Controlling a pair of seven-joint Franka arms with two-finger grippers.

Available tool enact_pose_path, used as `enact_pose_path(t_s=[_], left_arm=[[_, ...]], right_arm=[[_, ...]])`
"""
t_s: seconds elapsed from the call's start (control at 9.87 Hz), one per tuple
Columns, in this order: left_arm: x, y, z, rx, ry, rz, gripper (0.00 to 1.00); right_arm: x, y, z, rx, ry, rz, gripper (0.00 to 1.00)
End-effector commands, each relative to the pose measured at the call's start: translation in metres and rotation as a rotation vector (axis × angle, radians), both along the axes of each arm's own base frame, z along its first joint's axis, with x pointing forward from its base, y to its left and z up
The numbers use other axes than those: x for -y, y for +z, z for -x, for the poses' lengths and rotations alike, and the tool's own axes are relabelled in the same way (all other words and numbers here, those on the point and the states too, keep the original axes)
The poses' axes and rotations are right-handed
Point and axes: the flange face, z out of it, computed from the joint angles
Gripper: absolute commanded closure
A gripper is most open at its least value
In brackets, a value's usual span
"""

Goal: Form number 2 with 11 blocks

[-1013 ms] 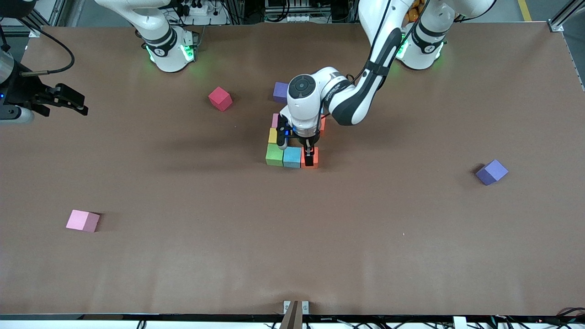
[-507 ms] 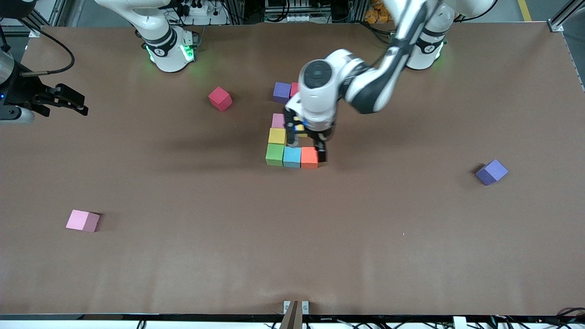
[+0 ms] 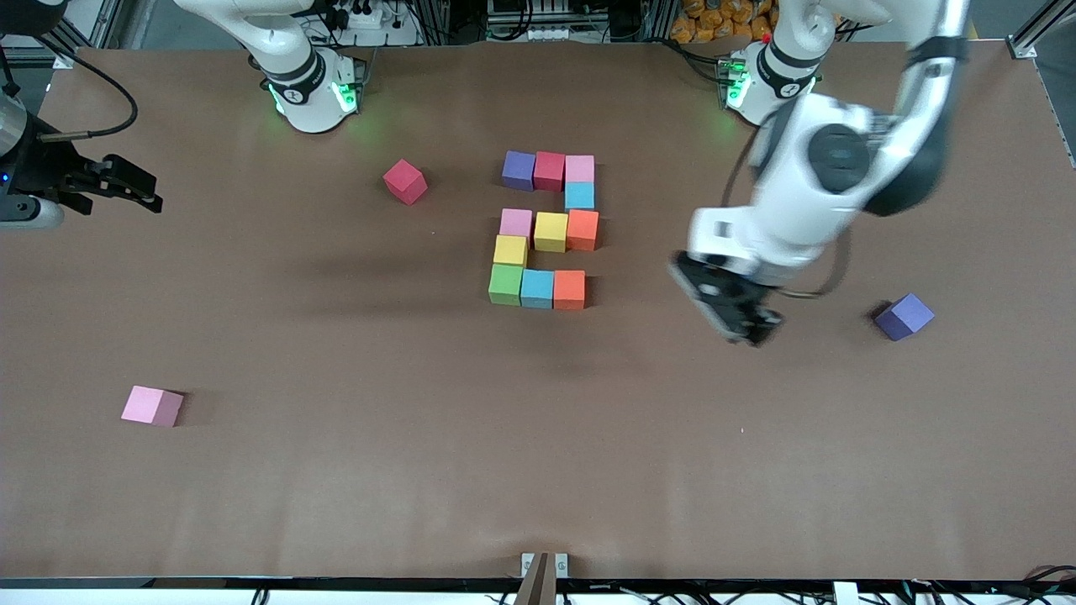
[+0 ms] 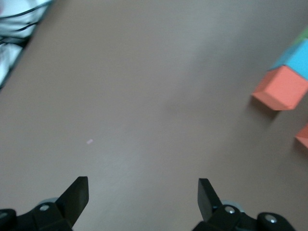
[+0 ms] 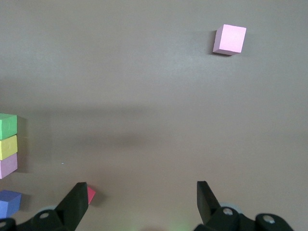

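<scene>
The left hand (image 3: 730, 307), fingers apart and empty, hangs over bare brown counter (image 3: 336, 470) between the eleven small foam cubes (image 3: 546, 228) and a loose purple foam cube (image 3: 904, 316). The right hand (image 5: 139, 204) waits, fingers apart.

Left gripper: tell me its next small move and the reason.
Probably just pull back and wait. The left gripper hangs open and empty over bare table, and eleven blocks already form the 2, ending at the orange block. The right gripper waits open.

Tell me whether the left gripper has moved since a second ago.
Yes. The left gripper, open and empty, left the orange block and swung toward the lone purple block.
</scene>
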Motion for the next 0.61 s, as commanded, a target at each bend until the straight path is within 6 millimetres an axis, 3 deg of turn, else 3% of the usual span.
enact_pose_path(t_s=[0.0,0.3,0.51], left_arm=[[-0.062,0.036,-0.002,-0.019,0.181,0.051,0.0],[-0.127,0.081,0.009,-0.113,0.471,-0.021,0.0],[-0.146,0.107,0.024,-0.126,0.615,-0.104,0.0]], right_arm=[[0.003,0.002,0.001,-0.004,-0.015,0.021,0.0],[0.003,0.002,0.001,-0.004,-0.015,0.021,0.0],[0.002,0.004,0.003,-0.004,-0.027,0.02,0.0]])
